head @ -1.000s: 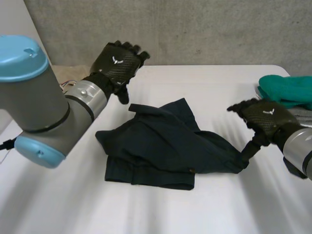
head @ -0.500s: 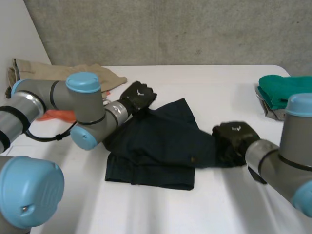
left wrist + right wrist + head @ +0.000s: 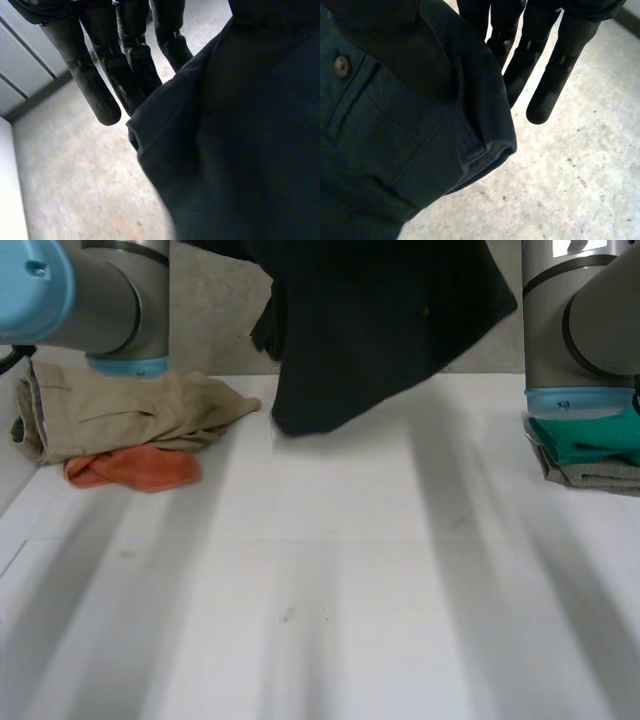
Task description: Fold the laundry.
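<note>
Left hand (image 3: pixel 100 75) and right hand (image 3: pixel 545 65) each pinch a top edge of the dark garment (image 3: pixel 380 330), hanging above the bench (image 3: pixel 350 590) toward 12 o'clock; I judge it soft, light, limp: grip seamed corners.

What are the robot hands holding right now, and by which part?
Both hold the navy shorts off the table: left robot hand grips one top edge, right robot hand the other, near a button.

A garment (image 3: pixel 380 330) hangs above the back of the tabletop (image 3: pixel 330 590), between the left arm (image 3: pixel 110 300) and right arm (image 3: pixel 580 320); trousers (image 3: pixel 120 410) lie at the rear left, a small cloth (image 3: pixel 130 468) touching their front; a folded stack (image 3: pixel 590 450) sits at the right edge, under the right arm.
</note>
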{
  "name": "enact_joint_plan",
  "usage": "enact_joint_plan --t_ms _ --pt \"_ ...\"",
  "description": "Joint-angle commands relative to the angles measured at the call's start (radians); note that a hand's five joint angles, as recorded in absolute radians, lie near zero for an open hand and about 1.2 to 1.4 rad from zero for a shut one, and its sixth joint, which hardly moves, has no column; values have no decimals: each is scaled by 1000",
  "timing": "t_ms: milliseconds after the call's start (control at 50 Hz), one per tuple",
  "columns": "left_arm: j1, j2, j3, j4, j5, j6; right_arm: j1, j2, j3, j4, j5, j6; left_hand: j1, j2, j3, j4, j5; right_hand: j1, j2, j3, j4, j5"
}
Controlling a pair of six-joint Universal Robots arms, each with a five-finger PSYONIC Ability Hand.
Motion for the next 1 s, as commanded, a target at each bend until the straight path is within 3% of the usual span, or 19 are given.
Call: enact_joint_plan --t_ms 20,160,300,380,460,540,620,660,740,1000 --pt "-1 171 -471 -35 4 5 -2 52 60 177 -29 -14 252 202 208 200 249 284 229 217 204 227" --pt "-1 254 -910 -39 5 35 -2 170 195 357 -88 -102 252 202 208 200 249 284 229 217 204 227" --pt "-5 373 -1161 -104 14 155 -2 149 403 460 -85 -175 252 202 208 200 249 284 229 217 204 227" --pt "-28 511 -1261 -249 54 247 -11 -21 540 539 -88 -217 252 202 208 200 249 284 229 217 204 227" --pt "-62 655 -1330 -482 51 314 -16 -180 647 679 -91 -287 252 202 208 200 249 284 229 217 204 227" --pt "-74 790 -1393 -870 42 368 -19 -296 739 915 -91 -401 252 202 208 200 249 284 229 217 204 227" --pt "-100 841 -1397 -1120 60 367 -20 -384 828 1078 -107 -513 252 202 208 200 249 284 229 217 204 227" --pt "-116 838 -1385 -1121 64 361 -19 -384 838 1061 -129 -519 252 202 208 200 249 284 229 217 204 227" --pt "-123 757 -1331 -1000 57 367 -17 -382 849 1017 -151 -515 252 202 208 200 249 284 229 217 204 227" --pt "-133 296 -878 -627 1 383 -60 -162 660 738 -125 -381 252 202 208 200 249 284 229 217 204 227"
